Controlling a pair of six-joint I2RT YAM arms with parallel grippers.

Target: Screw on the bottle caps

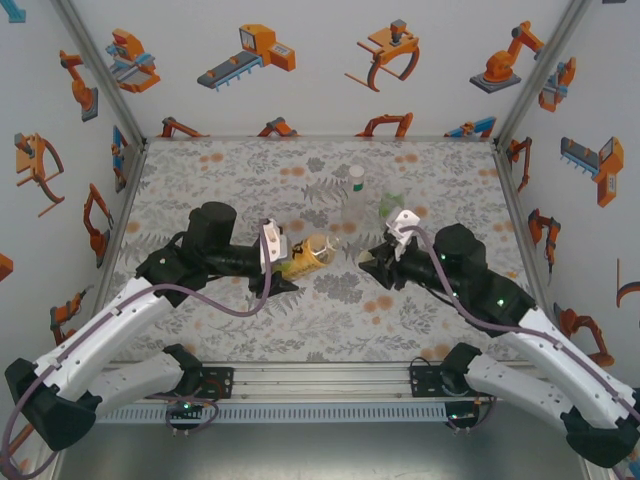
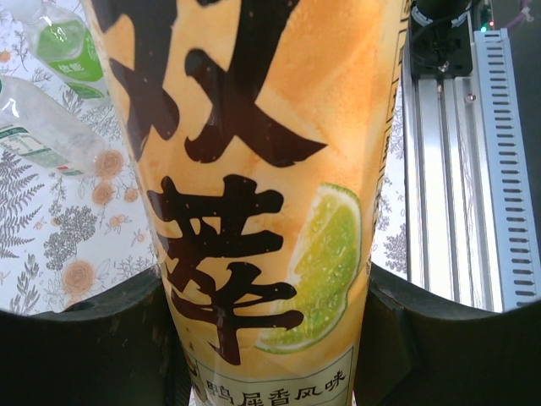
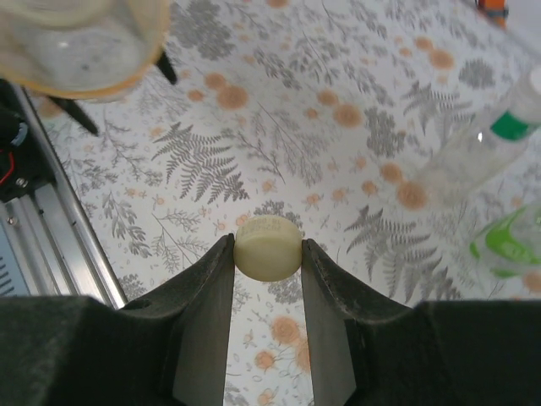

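My left gripper (image 1: 290, 268) is shut on the yellow-orange bottle (image 1: 308, 256), which is tilted with its open mouth (image 3: 80, 42) toward the right arm. In the left wrist view its lime-printed label (image 2: 270, 169) sits between the jaws of that gripper (image 2: 264, 279). My right gripper (image 3: 267, 245) is shut on a pale yellow cap (image 3: 269, 254), pinched by its sides, a short way right of the bottle's mouth and apart from it. In the top view the right gripper (image 1: 370, 262) faces the bottle.
A slim colourless bottle (image 1: 354, 200) with a white cap (image 1: 356, 172) stands behind the grippers. A short green-tinted bottle (image 1: 392, 207) is next to it on the right. The metal rail (image 1: 320, 382) runs along the table's near edge.
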